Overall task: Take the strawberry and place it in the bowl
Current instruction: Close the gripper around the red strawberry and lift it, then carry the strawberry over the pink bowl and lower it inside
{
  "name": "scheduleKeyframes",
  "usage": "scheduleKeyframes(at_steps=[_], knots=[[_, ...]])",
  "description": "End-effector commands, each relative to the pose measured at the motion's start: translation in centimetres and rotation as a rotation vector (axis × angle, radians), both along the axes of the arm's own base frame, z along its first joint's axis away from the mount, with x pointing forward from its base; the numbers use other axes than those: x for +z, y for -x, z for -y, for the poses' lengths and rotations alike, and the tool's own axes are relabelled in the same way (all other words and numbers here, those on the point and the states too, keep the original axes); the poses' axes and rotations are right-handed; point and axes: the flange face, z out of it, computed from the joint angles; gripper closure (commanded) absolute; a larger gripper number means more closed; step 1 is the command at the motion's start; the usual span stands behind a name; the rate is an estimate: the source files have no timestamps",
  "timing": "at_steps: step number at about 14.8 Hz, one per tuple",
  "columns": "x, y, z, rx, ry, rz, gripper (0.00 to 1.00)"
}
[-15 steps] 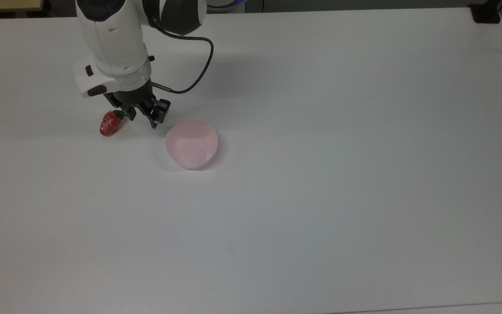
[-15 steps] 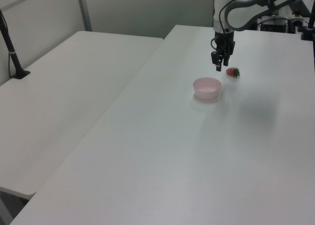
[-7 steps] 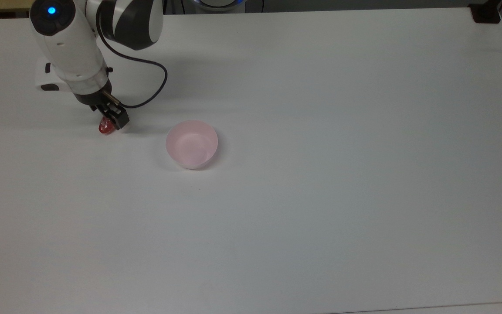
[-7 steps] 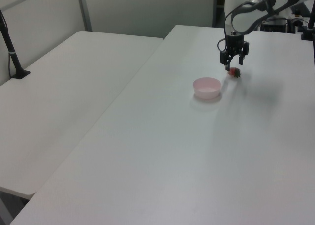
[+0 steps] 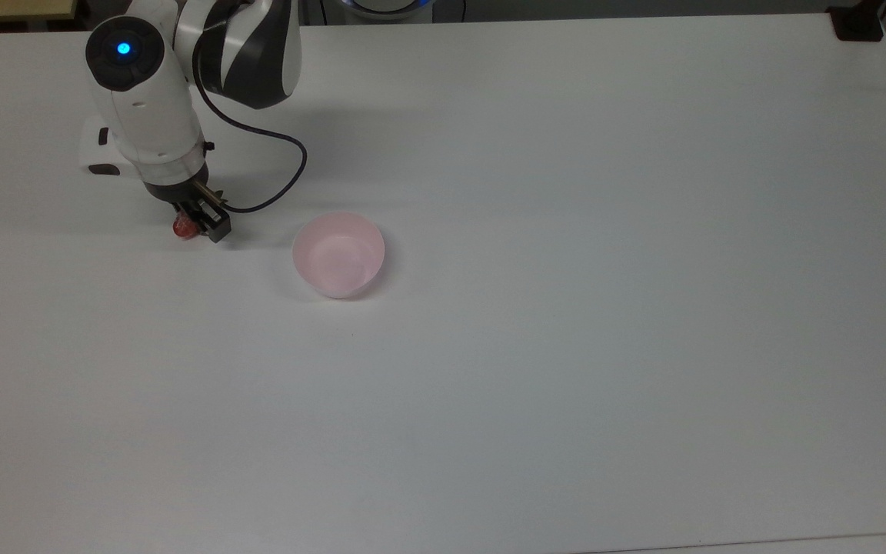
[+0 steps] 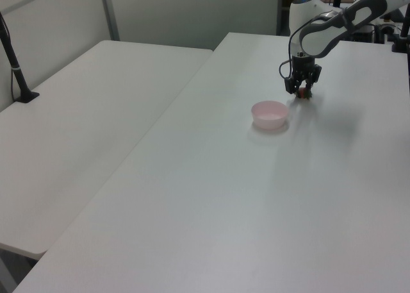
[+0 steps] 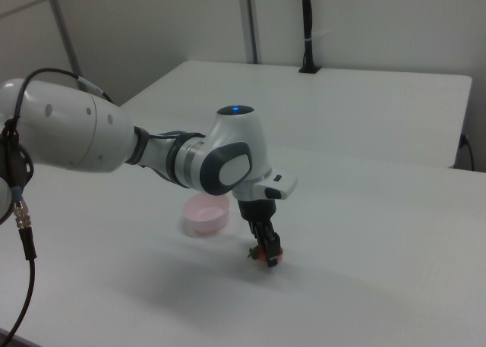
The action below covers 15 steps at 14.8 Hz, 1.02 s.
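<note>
Glossy red strawberry [image 7: 268,254] sits pinched in the gripper [image 7: 266,251]; right view catches its green cap, top view doesn't.

White rounded arm [image 5: 147,108] with grey joint bands, blue light, dark looping cable [image 5: 278,165], seemingly black gripper [image 5: 198,221].

One small glossy red strawberry [image 5: 184,227] with a dark green cap. One small round pale pink bowl [image 5: 338,255] with smooth plain walls. One white robot arm [image 5: 152,115] bearing one black two-finger gripper [image 5: 198,221]. Two white tables [image 6: 211,197], side by side in the left view.
</note>
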Motion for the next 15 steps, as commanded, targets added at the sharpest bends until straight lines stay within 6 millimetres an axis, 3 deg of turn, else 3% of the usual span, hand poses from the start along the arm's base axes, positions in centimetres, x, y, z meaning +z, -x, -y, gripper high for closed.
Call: scheduleKeyframes(at_steps=[1, 4, 5, 7, 11, 13, 15], knots=[[2.7, 0.1, -0.9, -0.008, 0.016, 0.032, 1.0], [5.7, -0.4, -2.3, 0.001, 0.006, 0.024, 1.0], [7.3, -1.0, -4.2, 0.026, -0.006, 0.011, 1.0], [8.5, -2.3, -9.5, 0.108, -0.031, 0.016, 1.0], [6.9, -4.1, -19.3, 0.159, -0.047, 0.022, 1.0], [6.0, -4.5, -21.3, 0.142, -0.049, 0.02, 1.0], [4.9, -4.6, -21.3, 0.136, -0.048, 0.005, 0.96]])
